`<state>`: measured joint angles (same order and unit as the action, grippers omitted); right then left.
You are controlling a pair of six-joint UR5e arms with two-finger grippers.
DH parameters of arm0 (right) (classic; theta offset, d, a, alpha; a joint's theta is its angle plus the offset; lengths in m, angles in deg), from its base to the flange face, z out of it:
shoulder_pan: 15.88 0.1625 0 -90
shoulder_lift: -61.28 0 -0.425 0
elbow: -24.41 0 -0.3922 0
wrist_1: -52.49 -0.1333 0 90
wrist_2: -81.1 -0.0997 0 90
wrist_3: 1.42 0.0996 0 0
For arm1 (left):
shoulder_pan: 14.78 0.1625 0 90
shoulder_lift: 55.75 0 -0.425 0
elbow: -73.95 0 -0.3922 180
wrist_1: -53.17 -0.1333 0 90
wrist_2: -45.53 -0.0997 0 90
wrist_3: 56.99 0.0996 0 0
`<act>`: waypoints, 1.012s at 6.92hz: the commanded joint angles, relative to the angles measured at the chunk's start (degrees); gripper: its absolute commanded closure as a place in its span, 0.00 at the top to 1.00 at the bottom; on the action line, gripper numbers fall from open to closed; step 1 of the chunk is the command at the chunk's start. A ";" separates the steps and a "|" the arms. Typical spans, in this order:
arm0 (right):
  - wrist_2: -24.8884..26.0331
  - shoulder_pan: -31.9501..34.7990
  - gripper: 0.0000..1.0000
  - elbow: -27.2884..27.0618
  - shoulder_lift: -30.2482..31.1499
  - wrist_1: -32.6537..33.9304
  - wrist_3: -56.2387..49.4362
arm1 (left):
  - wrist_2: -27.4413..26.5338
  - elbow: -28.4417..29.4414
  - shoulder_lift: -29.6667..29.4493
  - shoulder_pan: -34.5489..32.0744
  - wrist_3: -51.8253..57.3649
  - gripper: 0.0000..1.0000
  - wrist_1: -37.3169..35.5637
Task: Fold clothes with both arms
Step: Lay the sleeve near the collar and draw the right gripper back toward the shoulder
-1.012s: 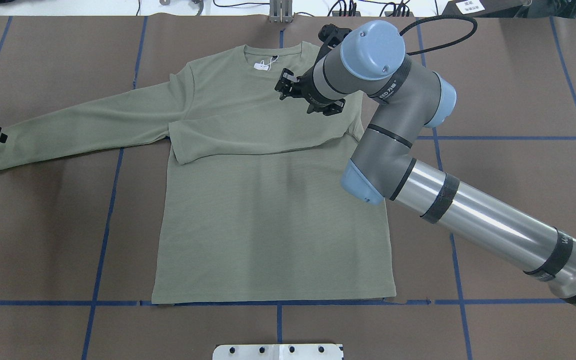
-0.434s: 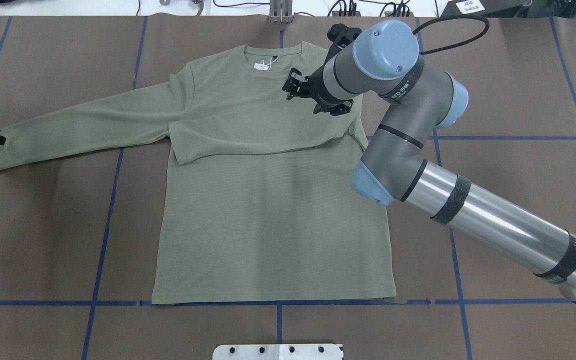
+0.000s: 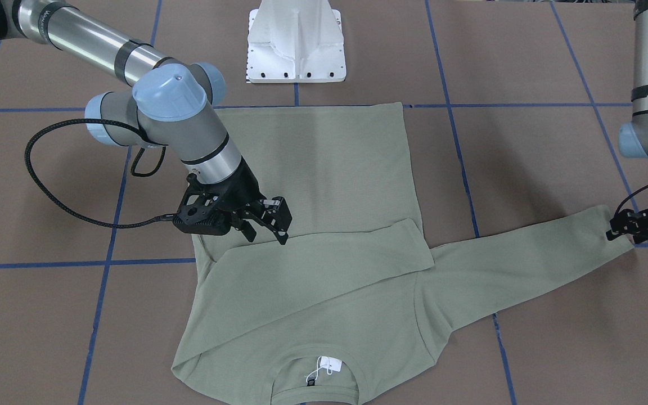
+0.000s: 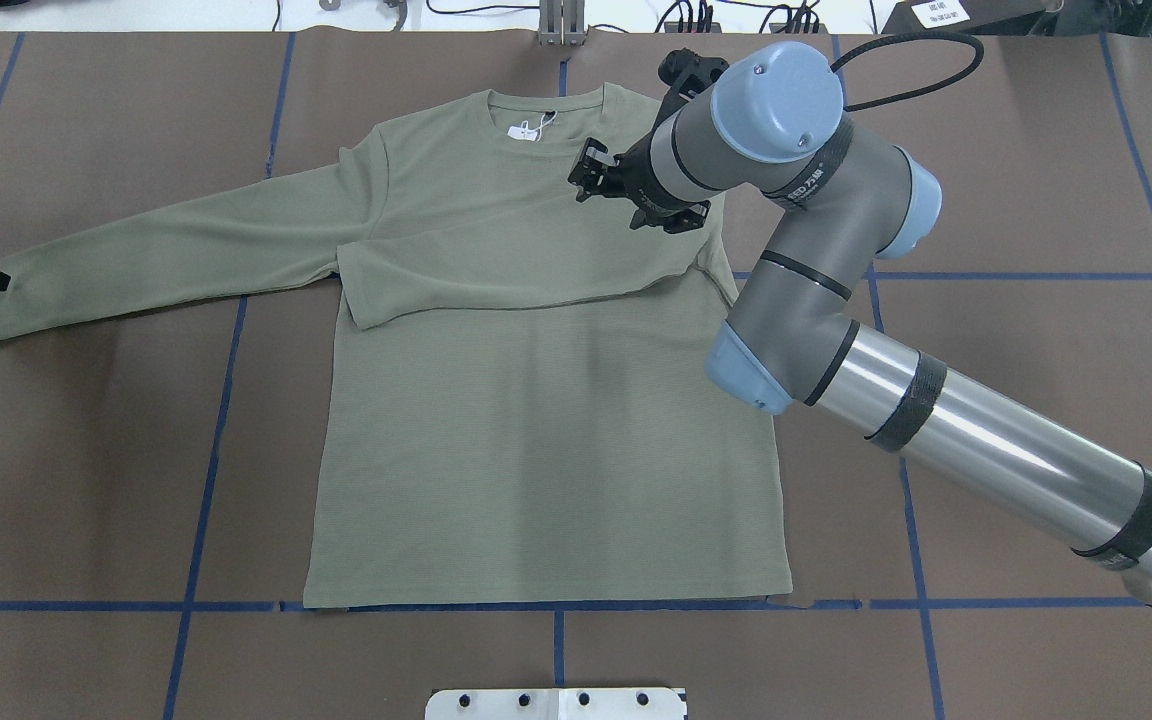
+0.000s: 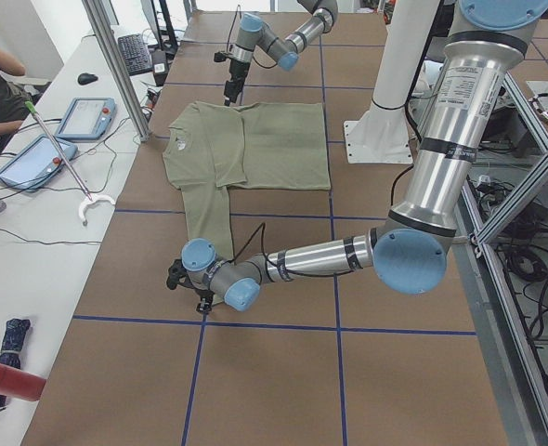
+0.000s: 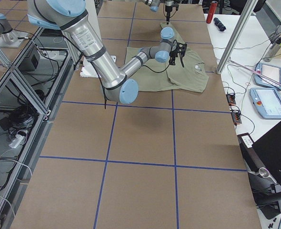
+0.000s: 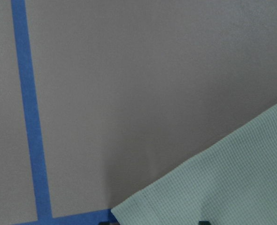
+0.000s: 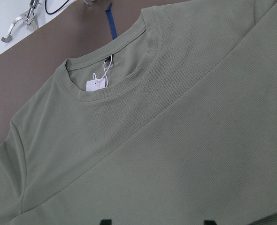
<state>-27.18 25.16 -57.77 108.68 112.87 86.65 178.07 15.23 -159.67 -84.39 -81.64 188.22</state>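
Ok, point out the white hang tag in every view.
Front-facing: hang tag bottom centre.
Overhead: tag upper middle.
Exterior left: too small to tell.
Exterior right: white speck upper right.
Left wrist: not in it.
Right wrist: tag upper left.
Shared landmark: the round collar around it.

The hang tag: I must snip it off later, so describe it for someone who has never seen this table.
A sage-green shirt lies on the brown table. At its round neck sits the hang tag, on a string beside a black label. It is the only white thing on the cloth.
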 commanded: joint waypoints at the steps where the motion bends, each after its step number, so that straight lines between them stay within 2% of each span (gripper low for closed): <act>1: 0.00 0.00 0.73 -0.08 -0.02 0.00 0.00 | 0.00 0.27 -0.05 0.00 -0.14 0.49 0.04; 2: -0.09 0.09 0.73 -1.04 0.59 0.09 0.00 | 0.00 0.45 0.03 0.00 -0.05 0.48 0.04; 3: -0.09 0.17 0.73 -2.27 1.12 0.26 0.00 | 0.00 0.28 0.03 0.00 -0.22 0.34 0.04; 4: -0.09 0.18 0.72 -2.71 1.12 0.96 0.00 | 0.00 0.27 -0.05 0.00 -0.40 0.08 -0.13; 5: -0.09 0.18 0.72 -2.72 1.12 1.14 0.00 | 0.08 -0.07 -0.23 0.00 -0.84 0.00 -0.57; 7: -0.09 0.52 0.72 -2.72 1.12 1.23 0.00 | 2.00 -2.69 -0.84 -0.09 -0.84 0.00 -2.23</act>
<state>-27.27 25.48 -60.46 109.79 114.03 86.65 178.73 14.35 -160.23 -84.41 -82.42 187.17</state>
